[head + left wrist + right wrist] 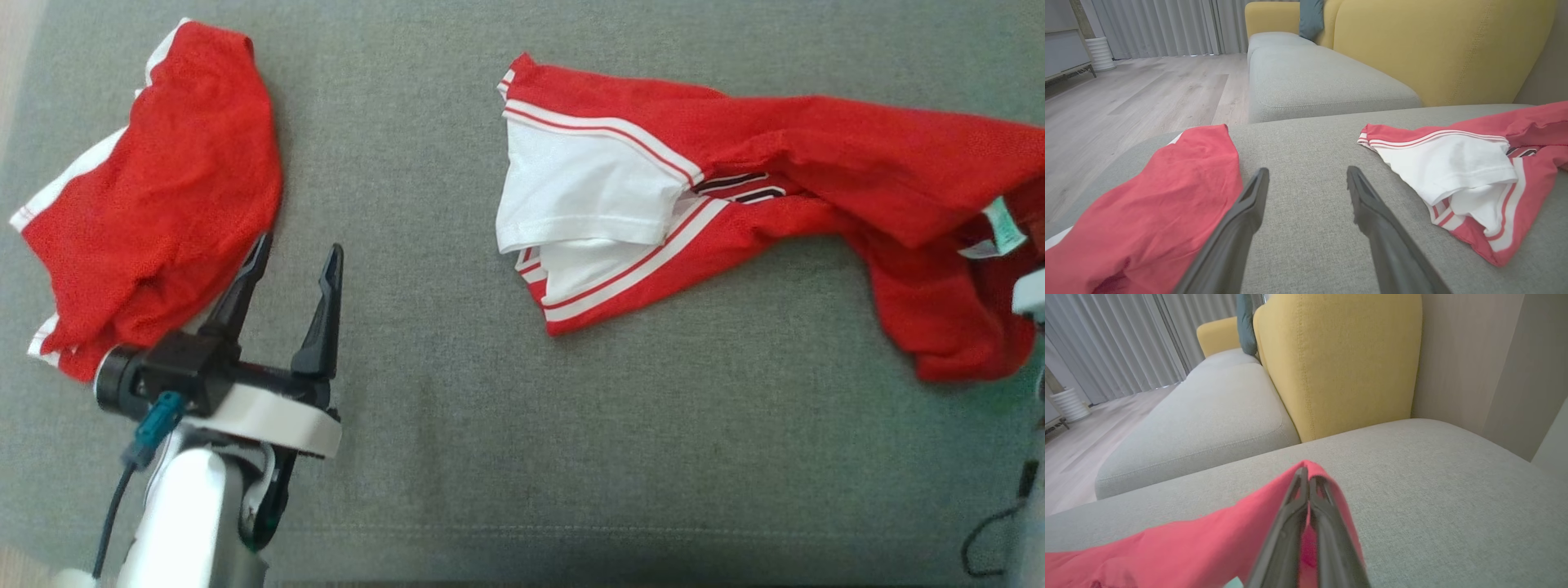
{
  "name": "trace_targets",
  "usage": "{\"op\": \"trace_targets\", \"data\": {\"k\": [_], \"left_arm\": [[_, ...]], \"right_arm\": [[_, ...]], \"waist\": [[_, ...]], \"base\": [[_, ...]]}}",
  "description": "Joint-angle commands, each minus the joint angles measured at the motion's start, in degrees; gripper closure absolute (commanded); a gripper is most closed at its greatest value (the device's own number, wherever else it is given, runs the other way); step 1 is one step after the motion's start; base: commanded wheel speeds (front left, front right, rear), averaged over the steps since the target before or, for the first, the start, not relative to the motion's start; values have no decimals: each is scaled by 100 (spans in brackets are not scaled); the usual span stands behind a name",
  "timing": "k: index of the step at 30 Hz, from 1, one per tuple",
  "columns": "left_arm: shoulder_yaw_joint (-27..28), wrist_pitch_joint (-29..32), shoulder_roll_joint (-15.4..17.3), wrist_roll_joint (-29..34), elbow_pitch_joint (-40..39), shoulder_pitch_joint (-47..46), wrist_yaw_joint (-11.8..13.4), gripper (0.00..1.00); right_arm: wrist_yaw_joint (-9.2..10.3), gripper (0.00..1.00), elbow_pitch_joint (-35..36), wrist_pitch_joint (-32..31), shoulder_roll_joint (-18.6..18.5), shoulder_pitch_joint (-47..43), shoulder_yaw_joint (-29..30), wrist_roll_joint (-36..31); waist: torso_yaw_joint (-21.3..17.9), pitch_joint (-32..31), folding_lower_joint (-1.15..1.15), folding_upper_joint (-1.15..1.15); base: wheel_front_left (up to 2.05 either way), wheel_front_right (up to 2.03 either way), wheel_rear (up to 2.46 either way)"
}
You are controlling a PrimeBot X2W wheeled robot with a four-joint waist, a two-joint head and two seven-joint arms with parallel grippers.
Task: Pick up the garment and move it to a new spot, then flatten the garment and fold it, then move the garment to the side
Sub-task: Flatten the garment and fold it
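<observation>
Lying left of the right claw (1308,481), the garment (816,147) seems pinched there.

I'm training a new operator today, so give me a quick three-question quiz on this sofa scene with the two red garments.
1. True or false: the left claw is open and holds nothing.
2. What is the right claw shut on? A) the red and white garment B) the yellow backrest C) nothing
3. Fill in: the second red garment lies nearest the ___ claw.
Key: 1 true; 2 A; 3 left.
</observation>
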State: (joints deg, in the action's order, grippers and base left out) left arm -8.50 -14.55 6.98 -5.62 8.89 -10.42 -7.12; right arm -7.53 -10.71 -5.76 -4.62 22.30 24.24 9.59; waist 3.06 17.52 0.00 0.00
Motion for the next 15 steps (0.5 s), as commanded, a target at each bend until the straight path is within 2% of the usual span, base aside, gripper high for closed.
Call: {"op": "trace_targets", "data": {"k": [1,10,11,12,13,15], "left_arm": [[170,-45,71,13,-218,-272,-18,0],[90,-45,73,-11,-220,-353,-26,0],[84,-45,72,-12,-216,-353,-26,0],[79,-45,73,-13,-210,-348,-27,0],[75,-45,74,-14,-203,-342,-27,0],[62,-45,73,-14,-184,-316,-28,0]], "right_arm": [[4,100,-22,-44,-192,329,-134,-12],[4,100,-1292,19,-442,672,-349,-361],[4,69,-1394,61,-434,676,-341,-399],[4,18,-1476,120,-430,671,-327,-435],[4,0,-1555,170,-446,643,-314,-505],[4,0,-1665,290,-427,567,-221,-529]], "waist": [[51,74,0,0],[151,217,0,0],[153,211,0,0],[151,203,0,0],[150,188,0,0],[150,133,0,0]], "base": [[0,0,0],[0,0,0],[0,0,0],[0,0,0],[0,0,0],[0,0,0]]}}
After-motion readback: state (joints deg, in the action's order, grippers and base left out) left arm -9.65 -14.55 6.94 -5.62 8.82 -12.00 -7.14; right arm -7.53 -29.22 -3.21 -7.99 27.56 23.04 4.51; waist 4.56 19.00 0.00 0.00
